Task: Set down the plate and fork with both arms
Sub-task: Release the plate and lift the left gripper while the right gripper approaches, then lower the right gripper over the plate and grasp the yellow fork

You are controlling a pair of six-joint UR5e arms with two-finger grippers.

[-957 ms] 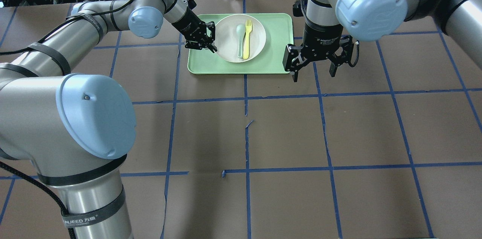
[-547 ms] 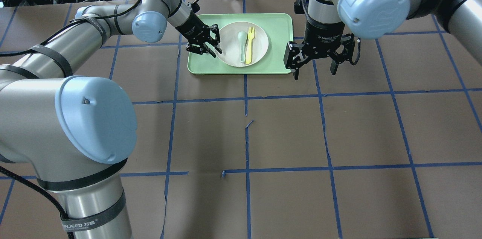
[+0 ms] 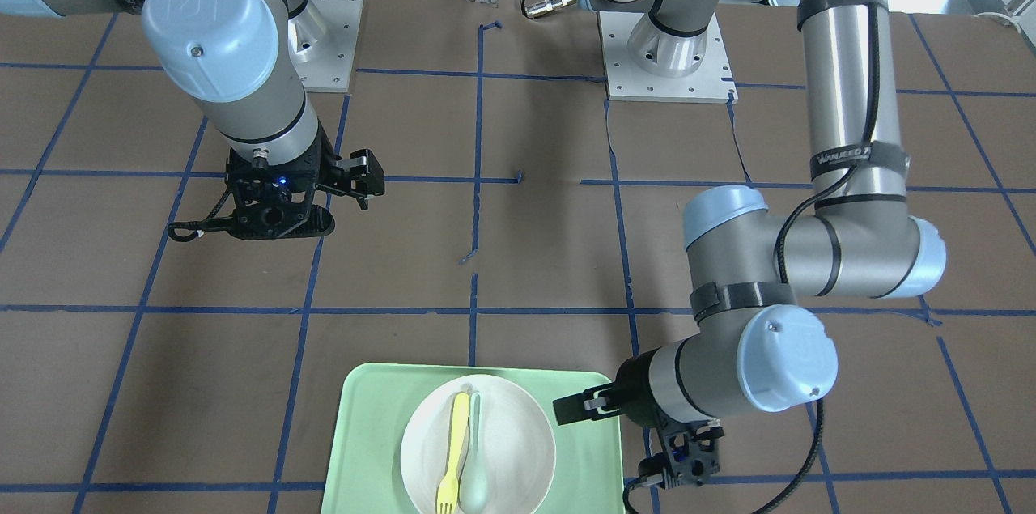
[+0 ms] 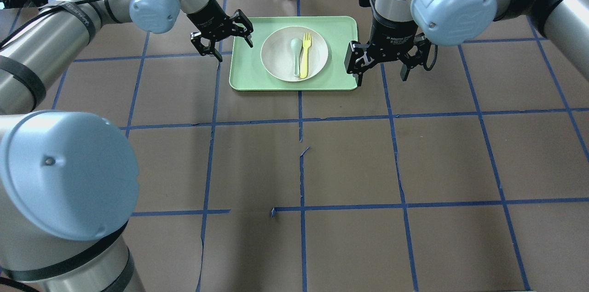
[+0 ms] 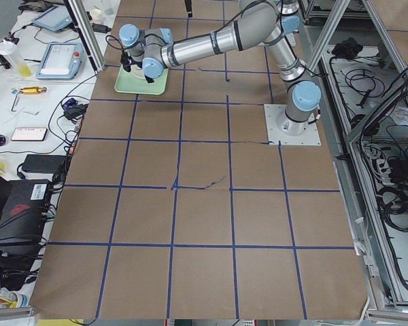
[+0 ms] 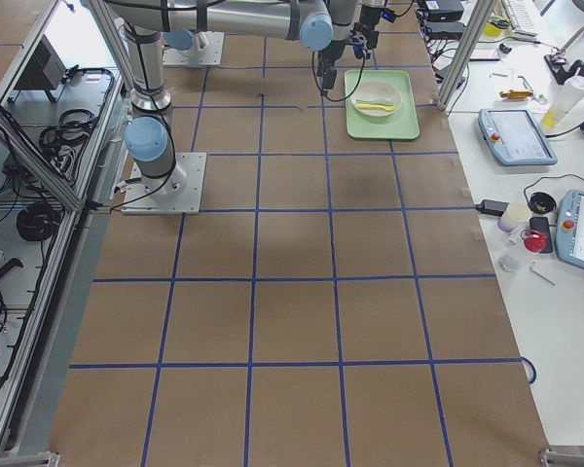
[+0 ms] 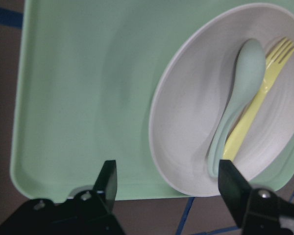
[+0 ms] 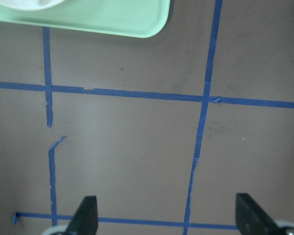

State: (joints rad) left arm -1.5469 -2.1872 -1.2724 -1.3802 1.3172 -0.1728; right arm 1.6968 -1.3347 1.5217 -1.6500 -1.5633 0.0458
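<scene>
- The overhead view looked forward and down on the counter (image 4: pixel 349 163); the front-facing view looked steeply down from the opposite side.
- Side views looked along the counter from afar.
- Close wrist views looked down; left wrist and overhead shared the plate (image 7: pixel 181 132).

The round off-white shallow plate (image 4: pixel 276 55) with a raised rim lies flat in the middle of a pale green rectangular tray (image 4: pixel 244 76), on the far part of the brown tabletop (image 4: pixel 349 163). The slim bright yellow plastic fork (image 4: pixel 304 55) lies inside the plate, tines toward the far side, just beside a pale mint-green spoon (image 4: pixel 295 46). The left gripper (image 4: pixel 233 51) hangs spread at the tray's left edge. The right gripper (image 4: pixel 381 81), also spread, hangs just beside the tray's right edge.
</scene>
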